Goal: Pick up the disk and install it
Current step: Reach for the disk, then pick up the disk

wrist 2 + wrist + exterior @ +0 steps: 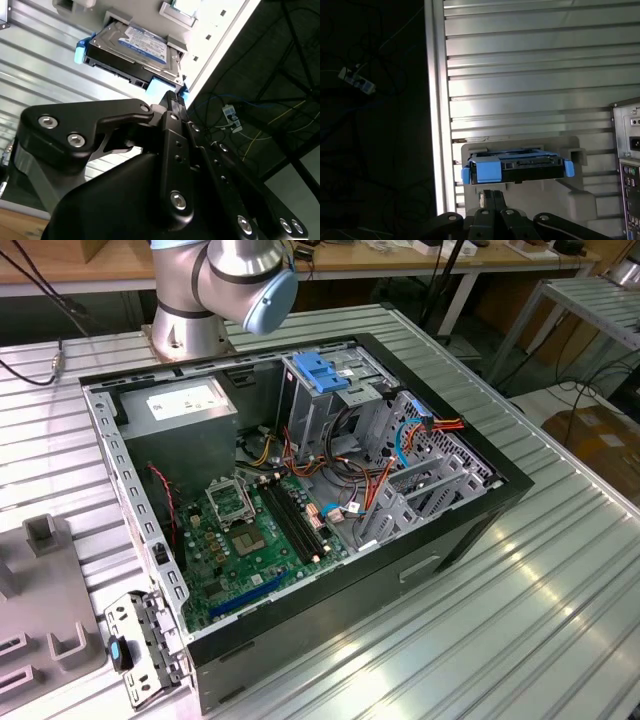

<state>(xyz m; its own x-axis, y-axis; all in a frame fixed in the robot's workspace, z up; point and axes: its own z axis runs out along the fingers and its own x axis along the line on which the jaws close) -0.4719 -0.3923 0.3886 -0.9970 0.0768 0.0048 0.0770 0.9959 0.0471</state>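
The pick-up is the step in hand, and it is not yet done. The disk [517, 167] stands on its long edge, label facing sideways, in a pale grey cradle [572, 192] on the ribbed metal surface [530, 60]. It is outside the open computer case [627, 165], just beside the case's rear panel. Bright blue rails [487, 169] cap its two ends.

The gripper [492, 196] points at the disk's near edge, close to one blue rail. The jaws look pressed together with nothing between them. In the second wrist view their tips overlap the blue plastic, so I cannot say whether they touch it or stop just short.

By my reading, a grasp from here calls for the jaws to spread enough to take the disk across its body or rails. They would then need to close squarely, so that the disk leaves the cradle level.

Inside the case, the exterior view shows the metal drive cage [335, 415] under a light-blue latch plate [320, 372]. That is the likely seat for the disk, with cables crowded just beside it.
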